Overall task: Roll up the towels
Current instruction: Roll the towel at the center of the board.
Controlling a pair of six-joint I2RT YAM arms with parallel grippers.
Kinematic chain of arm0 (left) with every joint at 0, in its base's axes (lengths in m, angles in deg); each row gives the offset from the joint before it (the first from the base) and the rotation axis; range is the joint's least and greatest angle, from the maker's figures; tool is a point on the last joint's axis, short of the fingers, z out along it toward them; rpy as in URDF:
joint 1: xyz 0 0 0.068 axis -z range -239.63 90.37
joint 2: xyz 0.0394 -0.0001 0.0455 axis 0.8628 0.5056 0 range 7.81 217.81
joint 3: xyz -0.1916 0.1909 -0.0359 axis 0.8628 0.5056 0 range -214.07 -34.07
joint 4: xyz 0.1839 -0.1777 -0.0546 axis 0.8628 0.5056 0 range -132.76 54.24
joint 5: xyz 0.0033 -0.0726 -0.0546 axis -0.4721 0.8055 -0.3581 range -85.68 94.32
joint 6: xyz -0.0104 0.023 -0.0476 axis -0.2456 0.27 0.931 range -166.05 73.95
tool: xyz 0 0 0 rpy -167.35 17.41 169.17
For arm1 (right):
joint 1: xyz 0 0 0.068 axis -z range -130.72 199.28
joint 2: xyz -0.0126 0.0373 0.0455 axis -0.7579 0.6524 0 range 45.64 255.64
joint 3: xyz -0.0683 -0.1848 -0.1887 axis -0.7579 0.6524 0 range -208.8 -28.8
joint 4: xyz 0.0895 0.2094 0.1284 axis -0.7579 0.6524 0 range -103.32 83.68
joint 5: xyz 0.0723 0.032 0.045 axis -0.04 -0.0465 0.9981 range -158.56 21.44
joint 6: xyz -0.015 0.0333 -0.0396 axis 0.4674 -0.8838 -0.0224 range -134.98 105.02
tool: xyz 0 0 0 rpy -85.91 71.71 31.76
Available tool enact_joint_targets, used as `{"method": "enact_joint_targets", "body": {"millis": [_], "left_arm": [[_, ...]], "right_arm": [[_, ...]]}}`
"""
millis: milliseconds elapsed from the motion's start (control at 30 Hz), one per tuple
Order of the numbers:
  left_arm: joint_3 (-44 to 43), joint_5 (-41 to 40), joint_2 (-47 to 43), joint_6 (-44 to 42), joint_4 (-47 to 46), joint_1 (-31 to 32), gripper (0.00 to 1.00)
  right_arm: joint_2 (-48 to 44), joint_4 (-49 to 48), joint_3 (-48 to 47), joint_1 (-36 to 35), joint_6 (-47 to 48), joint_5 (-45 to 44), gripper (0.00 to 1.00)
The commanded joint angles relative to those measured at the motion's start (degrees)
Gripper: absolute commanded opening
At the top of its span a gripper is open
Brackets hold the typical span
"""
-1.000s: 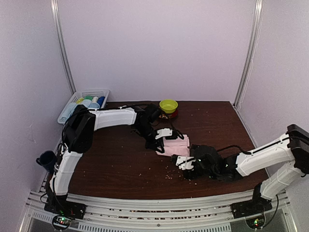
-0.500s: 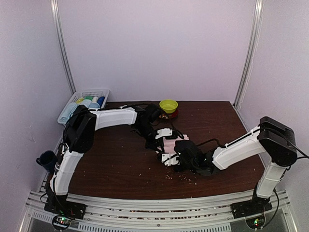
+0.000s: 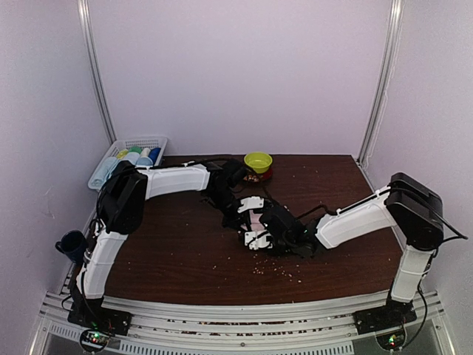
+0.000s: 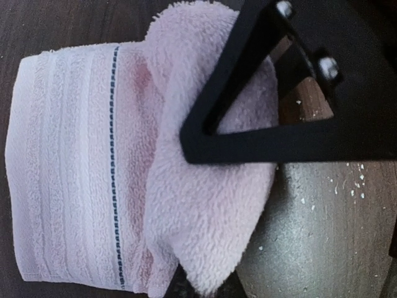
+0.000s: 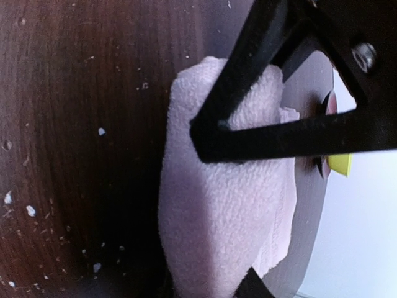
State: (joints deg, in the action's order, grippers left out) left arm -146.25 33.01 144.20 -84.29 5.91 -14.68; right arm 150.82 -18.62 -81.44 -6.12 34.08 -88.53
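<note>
The pink towel [image 4: 80, 167] lies part-folded near the middle of the table [image 3: 185, 251]. The left gripper [image 4: 186, 211] pinches its bunched fold from the far side. The right gripper [image 5: 217, 217] straddles the near end, and it is unclear whether its fingers are clamped.

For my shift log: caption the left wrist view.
Left fingers pinching a fold of the pink towel on the brown table.

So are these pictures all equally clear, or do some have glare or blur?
Left wrist: towel weave crisp, table beside it washed grey by glare. Right wrist: towel slightly soft, wall at the lower right blown out white. Top external: even light, faint shadows, but everything small.
</note>
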Motion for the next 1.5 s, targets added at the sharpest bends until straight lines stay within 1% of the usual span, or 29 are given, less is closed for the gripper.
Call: {"method": "enact_joint_targets", "body": {"millis": [0,67,167,200,233,333,367,433,500,600,633,667,700,800,867,933,1033,1100,1167,1267,1333,1400,1467], "left_arm": [[3.2,-4.4,3.9,0.7,4.7,0.1,0.03],[5.0,-3.7,2.2,1.3,2.8,-0.6,0.1],[9.3,-3.2,-2.1,2.9,-1.6,-1.9,0.21],[11.2,-3.7,-3.9,4.0,-3.9,-2.3,0.27],[13.5,-4.1,-6.1,4.7,-6.3,-2.8,0.32],[20.3,-5.6,-12.7,6.6,-13.2,-3.4,0.4],[22.8,-7.0,-15.7,7.4,-16.1,-3.5,0.43],[27.9,-10.9,-20.2,9.4,-22.0,-3.6,0.53],[33.3,-15.0,-24.7,10.4,-28.1,-3.6,0.58],[41.0,-21.2,-30.8,11.4,-37.4,-3.7,0.74],[43.3,-23.4,-32.7,11.8,-40.9,-3.7,0.82],[45.8,-25.8,-34.7,12.5,-44.5,-3.7,0.96],[48.0,-27.9,-36.4,13.1,-48.1,-3.6,0.98],[56.0,-34.7,-41.8,15.0,-61.4,-3.6,0.98],[61.5,-37.8,-45.0,16.2,-70.7,-3.5,0.98],[65.0,-38.6,-47.3,16.1,-75.8,-3.5,0.98],[66.6,-38.3,-47.1,14.8,-79.5,-3.5,0.98],[65.7,-36.6,-45.6,14.8,-79.5,-3.5,0.98],[66.0,-31.6,-44.8,13.6,-79.8,-3.6,0.98],[70.2,-22.4,-45.4,10.0,-85.3,-3.4,0.98],[72.7,-17.5,-45.6,7.5,-88.7,-3.2,0.98],[73.9,-15.2,-45.0,5.5,-90.6,-2.6,0.98],[73.4,-14.2,-43.4,2.7,-90.1,-1.7,0.98]], "right_arm": [[1.0,5.4,-2.1,1.0,-2.2,3.9,0.17],[0.7,7.6,-2.5,1.6,-2.9,5.8,0.09],[0.2,10.3,-3.0,2.1,-4.1,8.0,0.0],[0.1,11.3,-3.2,2.2,-4.6,8.8,0.0],[-0.1,12.4,-3.5,2.4,-5.1,9.7,0.0],[-0.6,14.1,-3.8,2.9,-6.8,13.2,0.0],[-0.8,14.6,-3.9,3.2,-7.6,14.5,0.0],[-1.0,16.2,-4.6,3.9,-9.0,17.2,0.0],[-0.9,18.2,-5.7,4.7,-10.3,19.8,0.0],[-0.4,21.6,-7.5,6.3,-12.2,23.2,0.0],[-0.2,22.7,-8.1,6.8,-12.8,24.5,0.0],[0.0,23.8,-8.6,7.2,-13.6,25.6,0.0],[0.3,24.8,-9.3,7.7,-14.4,26.6,0.0],[1.2,28.1,-11.1,9.5,-16.5,29.7,0.0],[1.7,29.5,-11.7,10.8,-17.7,32.1,0.0],[2.7,31.7,-12.7,12.1,-18.3,34.7,0.0],[4.7,35.0,-15.5,13.9,-19.4,38.8,0.0],[6.3,37.4,-17.3,15.6,-20.1,41.4,0.0],[8.0,39.3,-18.7,17.5,-20.6,44.3,0.0],[10.5,41.7,-20.4,20.2,-20.6,48.3,0.0],[12.4,43.4,-21.8,21.4,-20.4,50.4,0.02],[14.4,44.8,-23.2,22.7,-20.5,52.3,0.04],[16.1,46.3,-24.7,23.8,-20.5,53.5,0.05]]}}
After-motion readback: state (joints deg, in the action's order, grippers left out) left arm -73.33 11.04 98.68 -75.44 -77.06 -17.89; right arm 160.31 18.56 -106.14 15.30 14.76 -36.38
